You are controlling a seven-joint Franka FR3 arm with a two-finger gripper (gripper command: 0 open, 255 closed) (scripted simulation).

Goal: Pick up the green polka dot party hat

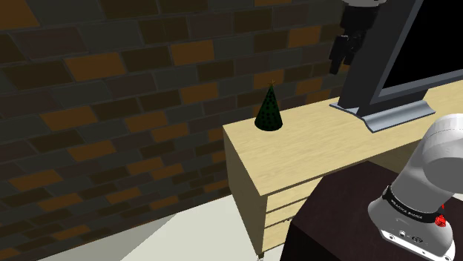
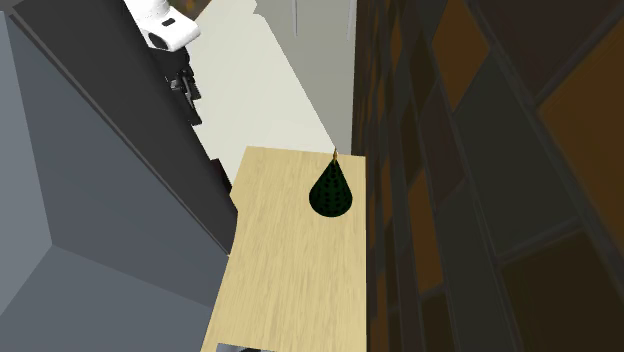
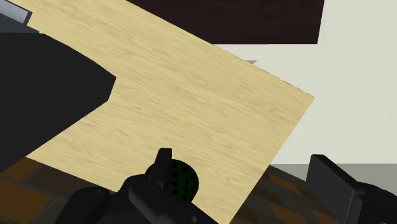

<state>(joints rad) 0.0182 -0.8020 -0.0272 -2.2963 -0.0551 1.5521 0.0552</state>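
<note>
Well apart from the spread pincer (image 1: 340, 63), the party hat (image 1: 268, 111) stands upright.

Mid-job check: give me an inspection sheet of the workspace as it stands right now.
Surface: light wood cabinet top, with drawers below.
Job's things: dark green dotted party hat, upright near the edge by the wall, untouched.
Clutter: monitor on a grey base, standing on the same top.
Grippers: gripper open, high above the top beside the monitor, well apart from the hat.
Cables: nothing seen.
Surroundings: brick wall behind the cabinet; pale floor.
</note>
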